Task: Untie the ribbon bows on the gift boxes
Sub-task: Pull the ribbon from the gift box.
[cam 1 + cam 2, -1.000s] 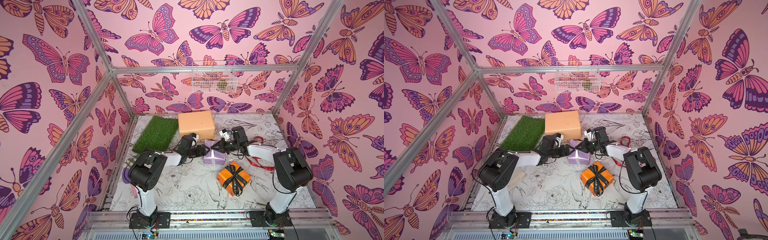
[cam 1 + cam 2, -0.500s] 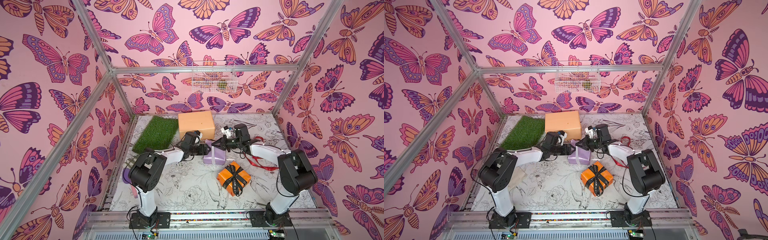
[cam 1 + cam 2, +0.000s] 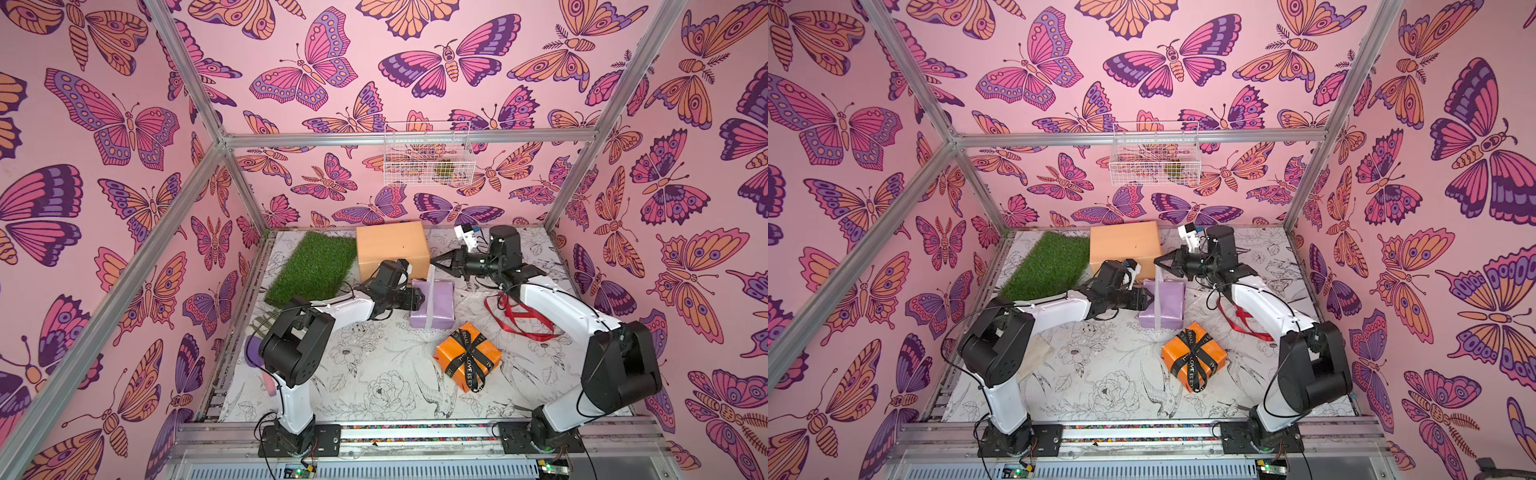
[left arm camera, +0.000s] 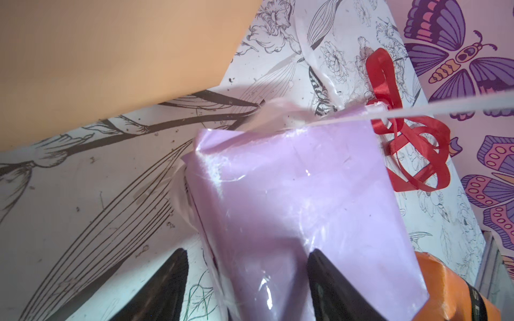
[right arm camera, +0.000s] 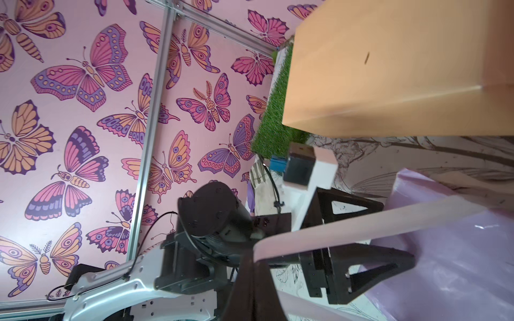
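Closest to my bases, the orange cube [image 3: 446, 351] sits on the bench [image 3: 374, 374], tilted corner-on to me. Its black ribbon bow [image 3: 467, 358] with white lettering is tied across the top, its tails hanging over the near edge.

Just beyond it stands the lilac cube [image 3: 442, 305]. My left end effector [image 3: 419, 298] is at its left side. In the left wrist view the two dark fingers [image 4: 167, 286] are spread apart, one beside the box's edge and one over its top face. They are released rather than clenched, and I cannot tell whether either pad presses the wrapping.

The pale ribbon [image 3: 430, 297] runs across the top of the lilac cube and rises from its far edge as a taut strip. My right end effector [image 3: 434, 262] is clenched on the upper end of that strip, above and behind the box. The right wrist view shows the band stretched from my closed fingertips down to the lilac paper.

To the right of the lilac cube, partly under my right arm, the red ribbon [image 4: 374, 69] lies loose in loops on the bench, on no box.

Further back, the peach box [image 3: 392, 245] rests near the rear wall with no ribbon on the faces I can see. A grass mat [image 3: 313, 266] lies beside it on the left. A white wire basket [image 3: 428, 160] hangs on the back wall above them.
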`<state>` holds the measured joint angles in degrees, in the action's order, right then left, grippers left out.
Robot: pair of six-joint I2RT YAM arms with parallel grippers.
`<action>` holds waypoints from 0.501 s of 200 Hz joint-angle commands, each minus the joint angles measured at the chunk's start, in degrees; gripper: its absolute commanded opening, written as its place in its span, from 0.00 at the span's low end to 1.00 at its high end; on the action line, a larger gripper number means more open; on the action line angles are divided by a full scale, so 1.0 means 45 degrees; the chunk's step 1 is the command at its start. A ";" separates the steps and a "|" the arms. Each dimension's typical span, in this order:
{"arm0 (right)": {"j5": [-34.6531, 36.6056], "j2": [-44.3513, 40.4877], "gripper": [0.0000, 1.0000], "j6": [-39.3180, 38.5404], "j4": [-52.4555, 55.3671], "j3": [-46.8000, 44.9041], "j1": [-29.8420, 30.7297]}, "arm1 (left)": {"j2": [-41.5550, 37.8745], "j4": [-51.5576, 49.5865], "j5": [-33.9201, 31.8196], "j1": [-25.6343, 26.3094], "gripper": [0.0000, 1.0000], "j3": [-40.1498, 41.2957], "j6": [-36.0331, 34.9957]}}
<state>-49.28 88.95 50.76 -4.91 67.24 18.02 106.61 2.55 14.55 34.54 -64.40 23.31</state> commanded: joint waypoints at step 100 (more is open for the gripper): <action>-0.0339 -0.0877 0.00 -0.0812 -0.0528 -0.0804 -0.0656 | -0.2004 -0.1952 0.0808 -0.0222 0.71 -0.0591 0.0069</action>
<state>-49.82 86.43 48.03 -5.32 64.99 15.42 101.60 -4.99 15.59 34.06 -65.04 23.20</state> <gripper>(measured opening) 0.052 0.723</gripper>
